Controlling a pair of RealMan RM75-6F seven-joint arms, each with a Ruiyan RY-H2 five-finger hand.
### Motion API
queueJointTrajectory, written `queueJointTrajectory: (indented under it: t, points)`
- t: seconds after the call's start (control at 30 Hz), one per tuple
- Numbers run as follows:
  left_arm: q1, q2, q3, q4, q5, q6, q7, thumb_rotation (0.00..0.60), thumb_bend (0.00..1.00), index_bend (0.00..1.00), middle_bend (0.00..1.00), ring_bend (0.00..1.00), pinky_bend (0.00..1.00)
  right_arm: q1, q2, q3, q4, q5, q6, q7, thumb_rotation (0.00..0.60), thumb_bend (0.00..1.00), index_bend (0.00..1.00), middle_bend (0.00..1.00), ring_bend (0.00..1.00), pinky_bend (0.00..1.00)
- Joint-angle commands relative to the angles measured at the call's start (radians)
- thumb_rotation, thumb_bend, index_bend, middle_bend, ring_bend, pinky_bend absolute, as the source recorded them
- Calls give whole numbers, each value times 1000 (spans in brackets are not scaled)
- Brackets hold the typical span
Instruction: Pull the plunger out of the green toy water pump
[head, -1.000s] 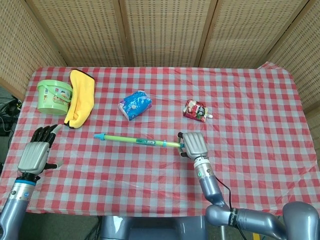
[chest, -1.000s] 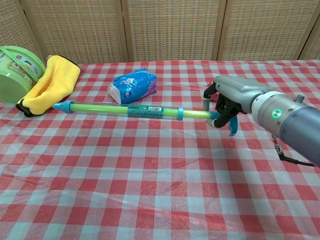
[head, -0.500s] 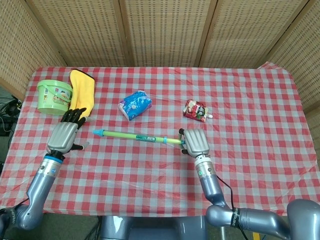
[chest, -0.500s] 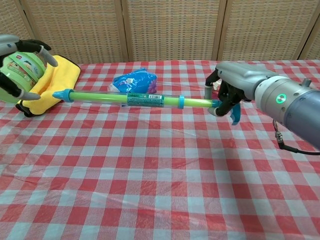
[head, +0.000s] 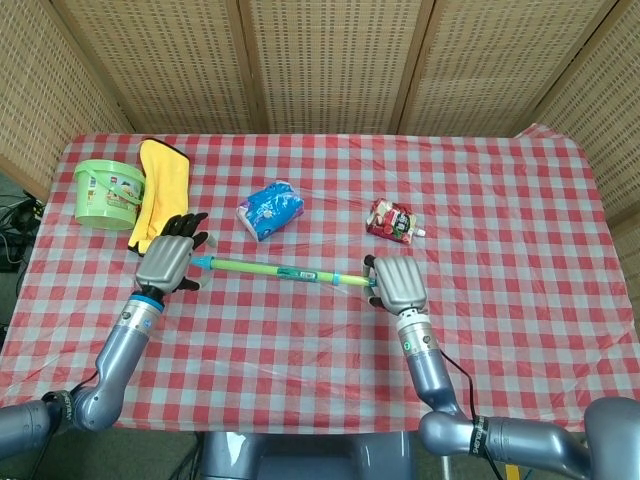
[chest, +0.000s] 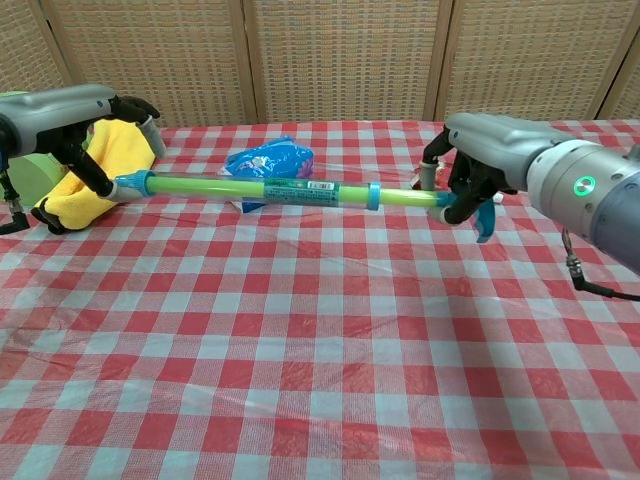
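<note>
Overhead, green toy water pump was held above mid-table, right hand gripping its plunger end, left hand with fingers spread at the blue tip. Green bucket stood near the table's left edge; contents unseen. Chest view: pump lifted off the cloth, left hand's fingers still open at the tip; grip uncertain.

grey robot hand, green wrist light
</note>
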Motion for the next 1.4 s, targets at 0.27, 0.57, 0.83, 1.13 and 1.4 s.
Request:
queueJointTrajectory:
  t: [0.27,0.57,0.83,1.13,1.4]
  points:
    - [-41,-41,16,38,-49,-3,7,600,267,344,0,0,0,-2,-2,-27,0,-5,2,10,600,590,773,1000,1000,882]
    - [-61,-60,35,41,-67,9,15,600,270,363,0,0,0,-1,-2,-39,4,-6,4,16,600,591,774,1000,1000,882]
    - [-74,-73,44,33,-82,27,28,600,317,392,0,0,0,0,8,-39,-4,-21,8,25,600,590,774,1000,1000,882]
    - [-87,-91,49,41,-99,37,28,600,346,444,0,0,0,0,6,-45,0,-10,1,33,600,620,774,1000,1000,882]
    - [-90,-100,55,47,-99,50,23,600,383,514,0,0,0,-2,8,-50,5,-12,-1,41,600,622,774,1000,1000,882]
